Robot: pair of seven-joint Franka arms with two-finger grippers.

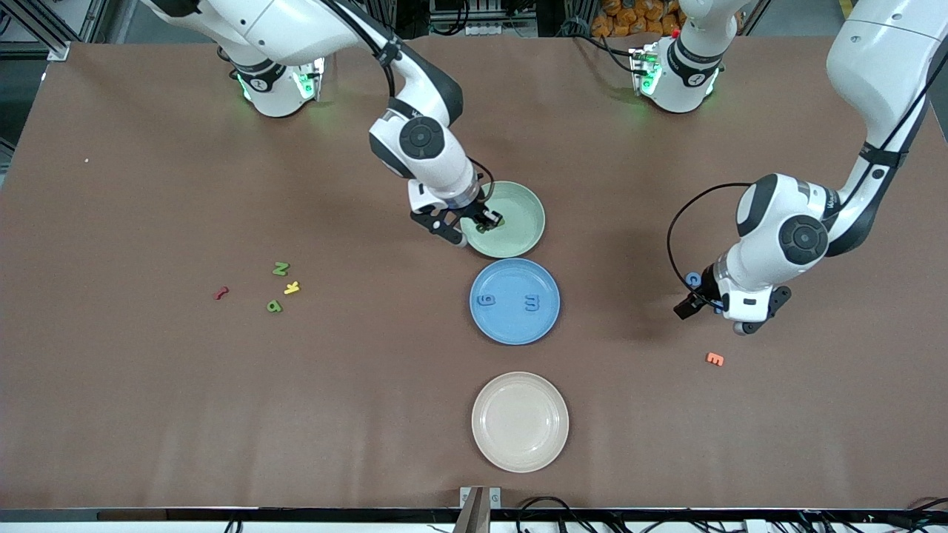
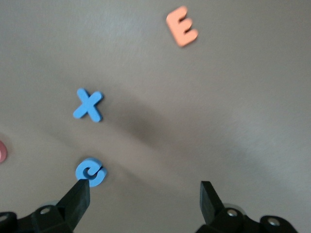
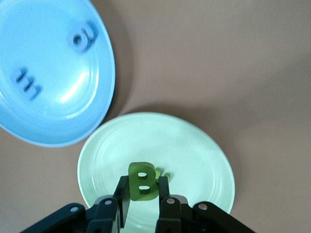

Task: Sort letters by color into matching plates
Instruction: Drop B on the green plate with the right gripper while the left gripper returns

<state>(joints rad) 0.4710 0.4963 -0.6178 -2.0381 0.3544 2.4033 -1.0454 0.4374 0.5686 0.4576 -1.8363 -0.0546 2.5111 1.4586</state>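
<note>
- The right gripper (image 1: 485, 220) hung over the green plate (image 1: 522, 215), fingers clamped on a green B (image 3: 142, 180) — apparently poised to drop it there.
- The blue plate (image 1: 515, 326), nearer the camera, already held two blue letters (image 1: 532, 303).
- The left gripper (image 2: 143, 196) hovered spread wide over a blue e (image 2: 90, 171) — a blue X (image 2: 88, 105) lay near it.

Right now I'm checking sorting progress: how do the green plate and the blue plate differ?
The green plate is pale green and has a green letter lying loose in it, partly hidden; the right gripper holds a green B over it. The blue plate is medium blue and already holds two blue pieces. The green plate lies farther from the front camera. Both are round, shallow and similar in size.
</note>
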